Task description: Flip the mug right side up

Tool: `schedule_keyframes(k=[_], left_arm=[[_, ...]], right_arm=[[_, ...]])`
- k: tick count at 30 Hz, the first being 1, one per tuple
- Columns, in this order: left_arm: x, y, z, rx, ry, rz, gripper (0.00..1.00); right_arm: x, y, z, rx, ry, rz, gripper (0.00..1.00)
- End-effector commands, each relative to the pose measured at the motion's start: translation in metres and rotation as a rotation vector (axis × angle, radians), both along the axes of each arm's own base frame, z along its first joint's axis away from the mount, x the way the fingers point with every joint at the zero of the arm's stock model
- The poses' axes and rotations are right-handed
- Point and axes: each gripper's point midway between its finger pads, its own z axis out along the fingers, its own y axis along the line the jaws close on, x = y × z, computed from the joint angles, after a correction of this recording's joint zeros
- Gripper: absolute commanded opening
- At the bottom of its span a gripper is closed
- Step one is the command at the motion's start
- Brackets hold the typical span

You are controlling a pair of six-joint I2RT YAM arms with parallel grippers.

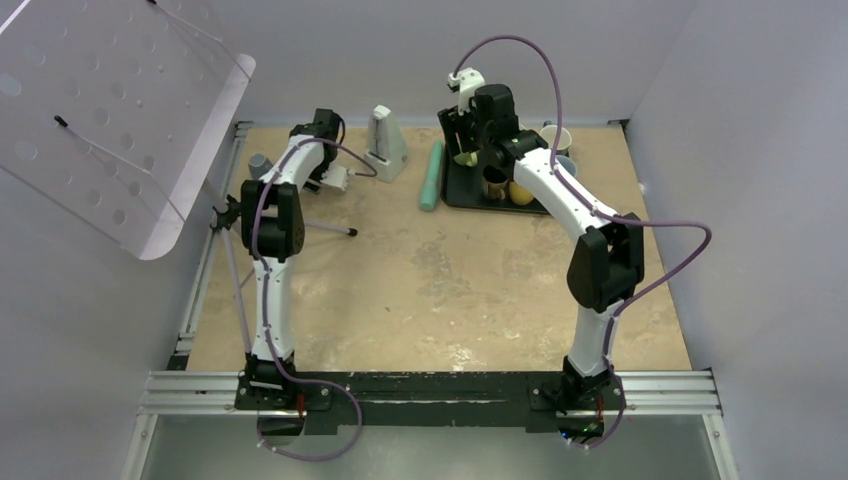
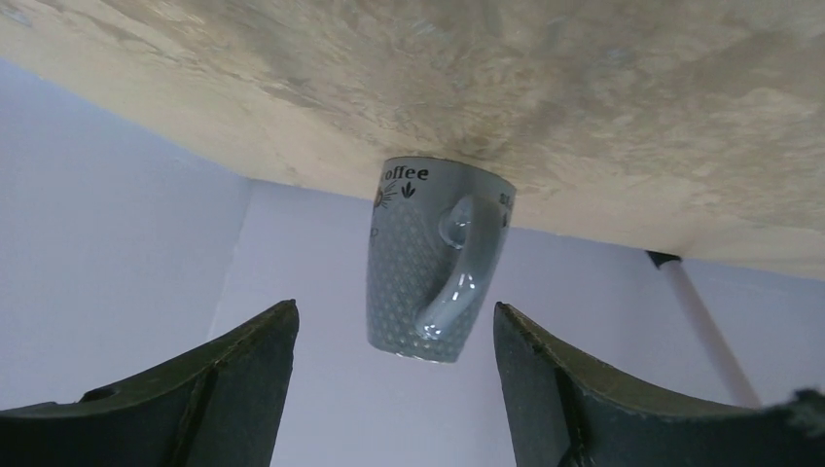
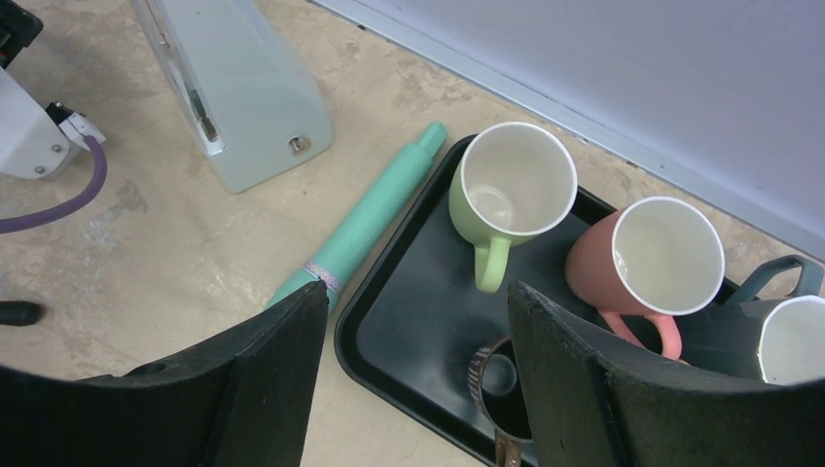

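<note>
Left gripper [image 2: 394,309] stood wide open, both dark fingers [image 2: 243,379] rising from the bottom corners of the left wrist view, clasping nothing and touching nothing. Grey mug [image 2: 428,258] sat centre frame in the gap beyond the fingertips, clear of both. It was upside down, rim flat on the table [image 2: 603,88], base free, handle facing the camera, "offee" lettering legible by the rim. In the overhead view it lay at the table's far left edge, upper left of frame, beside the left wrist. Right gripper [image 3: 416,292] was likewise spread wide and empty, hanging above the far left corner of the black tray [image 3: 409,341], no contact seen. Count on the tray, right wrist view: four upright mugs, namely one green mug [image 3: 516,180], one pink mug [image 3: 662,258], one dark teal mug [image 3: 788,336] cut by the right edge, and one brown mug [image 3: 501,384] at bottom centre. One teal rod [image 3: 365,229] lay just beside the tray's left rim. One pale metronome-shaped case [image 3: 243,88] sat upper left.
</note>
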Motion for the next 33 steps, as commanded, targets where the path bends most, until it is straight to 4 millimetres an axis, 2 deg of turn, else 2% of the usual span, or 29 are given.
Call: schedule_keyframes(k=[1,6,10,13,17,20,24,25,29,32,33], left_arm=[[0.029,0.021,0.019,0.098,-0.028,-0.091,0.76],[0.034,0.018,0.001,0.081,-0.001,-0.124,0.71],[0.040,0.026,-0.007,0.102,0.018,-0.143,0.71],[0.045,0.034,-0.008,0.127,0.024,-0.146,0.66],[0.040,0.036,-0.011,0.137,0.064,-0.150,0.64],[0.042,0.038,-0.009,0.157,0.069,-0.153,0.56],[0.038,0.044,-0.008,0.191,0.101,-0.120,0.54],[0.037,0.045,-0.009,0.192,0.106,-0.113,0.51],[0.037,0.043,-0.008,0.169,0.094,-0.114,0.27],[0.039,0.040,-0.008,0.159,0.077,-0.121,0.00],[0.040,0.038,-0.006,0.152,0.063,-0.128,0.00]], right_arm=[[-0.003,0.000,0.032,0.044,-0.053,0.003,0.70],[-0.001,0.004,0.028,0.045,-0.031,0.012,0.70],[0.000,0.004,0.027,0.037,-0.020,0.014,0.70],[-0.001,0.005,0.028,0.040,-0.018,0.018,0.70],[-0.002,0.004,0.029,0.038,-0.018,0.017,0.70],[-0.004,0.003,0.026,0.033,-0.009,0.016,0.70],[-0.007,-0.001,0.024,0.016,-0.004,0.012,0.70],[-0.008,-0.003,0.024,0.011,-0.004,0.006,0.70],[-0.010,-0.010,0.028,-0.009,-0.016,-0.014,0.71],[-0.010,-0.012,0.033,-0.010,-0.027,-0.020,0.70],[-0.011,-0.012,0.034,-0.009,-0.028,-0.022,0.70]])
